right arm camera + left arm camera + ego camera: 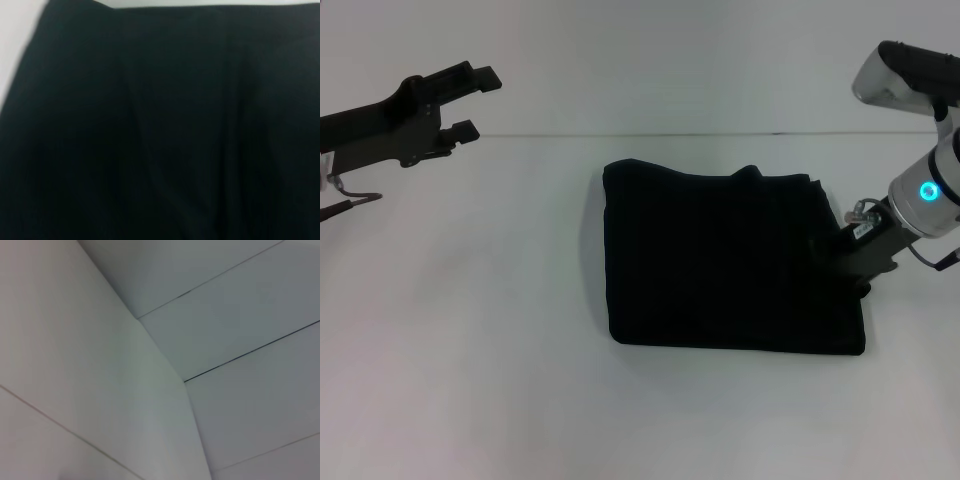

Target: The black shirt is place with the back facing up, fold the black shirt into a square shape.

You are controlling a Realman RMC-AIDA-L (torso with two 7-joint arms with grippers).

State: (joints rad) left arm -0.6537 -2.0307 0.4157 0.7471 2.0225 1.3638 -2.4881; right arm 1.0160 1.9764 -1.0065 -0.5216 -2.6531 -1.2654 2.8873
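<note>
The black shirt [730,262] lies on the white table [470,350] as a roughly square folded bundle, with a small bump along its far edge. No lettering shows on it. My right gripper [842,243] is low at the shirt's right edge, right against the fabric, and its tip merges with the black cloth. Dark shirt fabric [160,125] with soft lengthwise creases fills the right wrist view. My left gripper [477,103] hangs raised at the far left, well away from the shirt, open with nothing between its fingers.
The table's far edge [620,136] runs across the back, with a pale wall behind it. The left wrist view holds only white wall panels [225,315] with thin seams. Bare tabletop surrounds the shirt on the left and in front.
</note>
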